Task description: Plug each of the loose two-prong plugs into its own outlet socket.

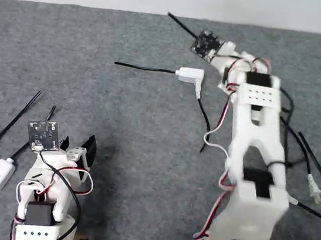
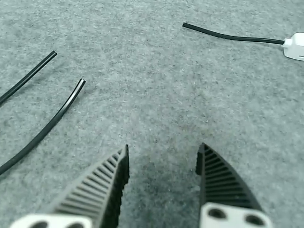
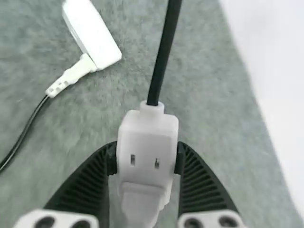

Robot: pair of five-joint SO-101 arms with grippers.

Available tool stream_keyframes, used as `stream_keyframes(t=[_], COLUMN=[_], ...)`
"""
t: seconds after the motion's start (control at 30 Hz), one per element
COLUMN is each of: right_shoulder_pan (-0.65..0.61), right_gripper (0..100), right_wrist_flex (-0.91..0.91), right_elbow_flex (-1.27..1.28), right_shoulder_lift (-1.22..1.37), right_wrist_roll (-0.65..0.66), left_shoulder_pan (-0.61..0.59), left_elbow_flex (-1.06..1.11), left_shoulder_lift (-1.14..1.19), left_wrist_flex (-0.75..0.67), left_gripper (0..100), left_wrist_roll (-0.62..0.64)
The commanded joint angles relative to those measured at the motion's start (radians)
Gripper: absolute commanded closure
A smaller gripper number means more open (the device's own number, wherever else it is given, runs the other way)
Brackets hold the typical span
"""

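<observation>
Ribbed black right gripper (image 3: 147, 153) clamps a boxy white plastic two-slot socket (image 3: 147, 135); left gripper (image 2: 164, 159) gapes above fuzzy grey carpet (image 2: 152, 71).

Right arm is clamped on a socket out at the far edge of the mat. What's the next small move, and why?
Probably draw the right gripper back toward its arm's base, carrying the outlet socket it clamps. The socket sits near the far edge of the mat, while the loose plugs lie beside that arm's base; the left gripper is open over bare mat.
</observation>
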Motion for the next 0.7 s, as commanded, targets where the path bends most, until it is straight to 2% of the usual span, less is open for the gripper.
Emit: stream_keyframes(t=[0.0, 0.27, 0.33, 0.47, 0.5, 0.67], right_shoulder_pan=[0.019, 0.027, 0.027, 0.024, 0.019, -0.001], right_gripper=[99.1, 97.6, 89.6, 61.7, 59.0, 58.6], right_wrist_flex=[-0.142, -0.148, -0.107, 0.111, 0.177, 0.461], right_elbow_flex=[-0.149, -0.542, -0.637, -0.839, -0.896, -1.198], right_shoulder_lift=[0.125, 0.487, 0.542, 0.568, 0.568, 0.576], right_wrist_roll=[0.006, -0.1, -0.161, -0.273, -0.276, -0.272], left_shoulder_pan=[-0.002, -0.002, -0.002, -0.002, -0.002, -0.002], left_elbow_flex=[-0.007, -0.007, -0.007, -0.007, -0.007, -0.007], left_shoulder_lift=[-0.006, -0.006, -0.006, -0.006, -0.006, -0.006], left_wrist_flex=[0.003, 0.003, 0.003, 0.003, 0.003, 0.005], left_gripper=[79, 79, 79, 79, 79, 79], left_wrist_roll=[-0.008, -0.008, -0.008, -0.008, -0.008, -0.008])
